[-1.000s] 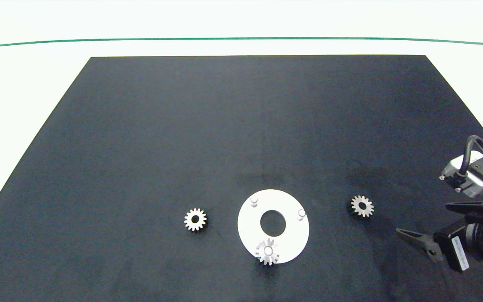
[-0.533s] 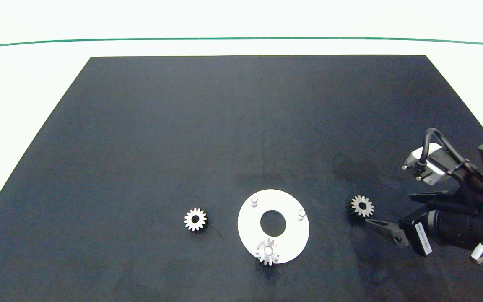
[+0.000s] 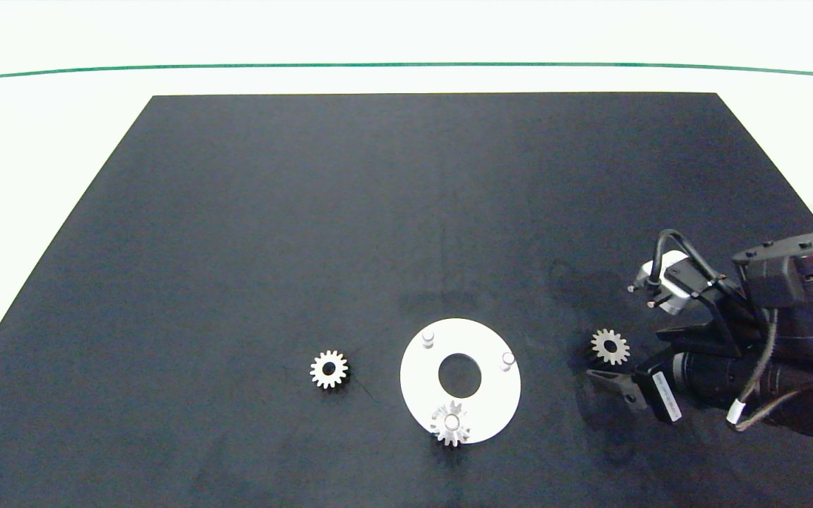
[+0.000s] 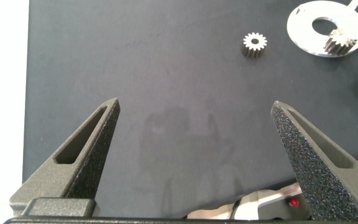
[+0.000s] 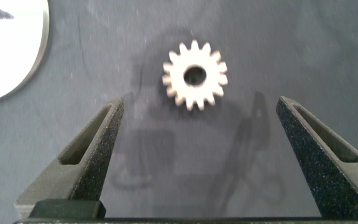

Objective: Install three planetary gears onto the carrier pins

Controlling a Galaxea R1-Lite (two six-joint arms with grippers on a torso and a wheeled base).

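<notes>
The white carrier disc (image 3: pixel 420 384) lies near the front of the black mat. One planetary gear (image 3: pixel 451 423) sits on its nearest pin. Two carrier pins (image 3: pixel 428 337) (image 3: pixel 507 360) stand bare. A second gear (image 3: pixel 328 369) lies flat left of the disc, and a third gear (image 3: pixel 610 346) lies to its right. My right gripper (image 3: pixel 625 356) is open and low beside that third gear. In the right wrist view the gear (image 5: pixel 195 75) lies just beyond the gap between the fingertips, untouched. My left gripper (image 4: pixel 194 104) is open and empty, far from the left gear (image 4: pixel 254 43), and is outside the head view.
The black mat (image 3: pixel 406 212) covers most of the white table, with a green line (image 3: pixel 406 65) beyond it. The disc's edge (image 5: pixel 5 56) shows in the right wrist view, to one side of the gear.
The right arm has moved leftward across the mat, bringing its open fingers up to the right-hand gear. The gears and the disc have not moved.
</notes>
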